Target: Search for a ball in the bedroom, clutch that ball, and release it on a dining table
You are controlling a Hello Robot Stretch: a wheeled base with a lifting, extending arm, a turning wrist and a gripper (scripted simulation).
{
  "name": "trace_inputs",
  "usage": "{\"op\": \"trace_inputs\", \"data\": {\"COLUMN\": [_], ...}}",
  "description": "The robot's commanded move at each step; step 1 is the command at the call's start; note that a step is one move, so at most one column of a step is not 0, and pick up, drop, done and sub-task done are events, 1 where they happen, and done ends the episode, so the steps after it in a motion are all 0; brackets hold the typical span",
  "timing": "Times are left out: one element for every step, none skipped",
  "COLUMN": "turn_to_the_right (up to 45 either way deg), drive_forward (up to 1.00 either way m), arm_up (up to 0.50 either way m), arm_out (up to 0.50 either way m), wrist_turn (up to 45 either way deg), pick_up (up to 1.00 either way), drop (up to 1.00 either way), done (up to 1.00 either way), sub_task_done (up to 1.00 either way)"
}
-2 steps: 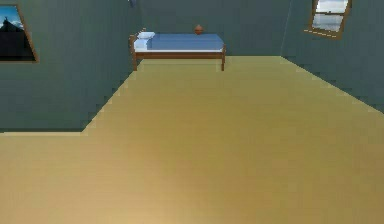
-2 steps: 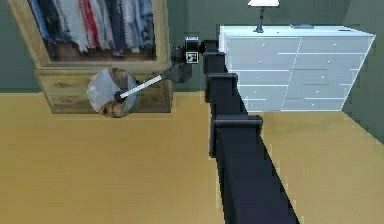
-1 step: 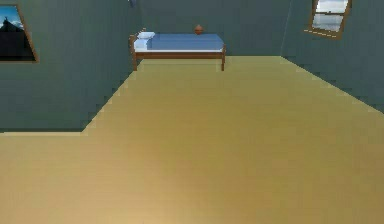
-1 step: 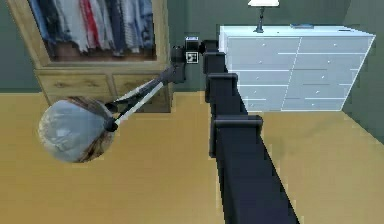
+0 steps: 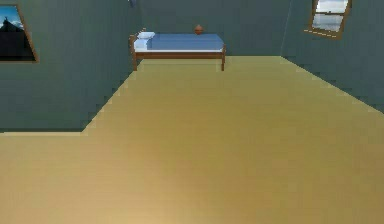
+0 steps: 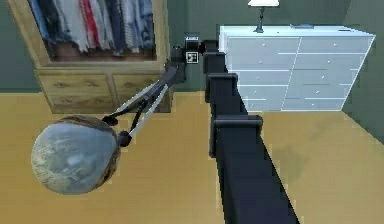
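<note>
**Item: ball** [image 6: 72, 155]. Large, round, mottled grey-blue. It hangs at the far end of the gripper [image 6: 122, 132], near the arm side view's left and clear of the floor [image 6: 330, 160], so the gripper holds it. The tips of the two thin fingers [image 6: 140, 105] rest on its upper right side.

**Item: arm** [image 6: 238, 150]. Dark square bar reaching away from the near edge, with white marker squares [image 6: 190, 55] at its far end.

**Step in hand (judged).** The ball is taken, and the carry to a dining table is ahead.
- The ball is wide against slim fingers, so drive and turn gently to keep it from swinging loose.
- Drawing the arm in before any turn looks wise.

**Surroundings, arm side.**
- A wooden wardrobe [image 6: 95, 75] stands far left, with clothes [image 6: 90, 20] hanging in it and drawers below.
- A white dresser [image 6: 300, 65] stands far right, with a lamp [image 6: 263, 10] on top.
- Both stand well beyond the arm's end, out of a sweep's reach.

**Surroundings, forward.**
- Bare tan floor runs to a bed [image 5: 180, 45] against the far wall.
- On the bed are a white pillow [image 5: 146, 36] and a small reddish round thing [image 5: 199, 29].
- A window [image 5: 328, 15] is at far right.
- A framed picture [image 5: 14, 35] hangs on the left wall.
- A wall corner [image 5: 85, 128] juts in at near left.
</note>
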Motion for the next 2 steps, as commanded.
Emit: {"op": "trace_inputs", "data": {"turn_to_the_right": [0.0, -45.0], "drive_forward": [0.00, 0.00], "arm_up": [0.00, 0.00], "arm_out": [-0.44, 0.00], "wrist_turn": [0.0, 0.0], "pick_up": [0.00, 0.00], "drop": [0.00, 0.00], "done": [0.00, 0.00], "sub_task_done": [0.00, 0.00]}}
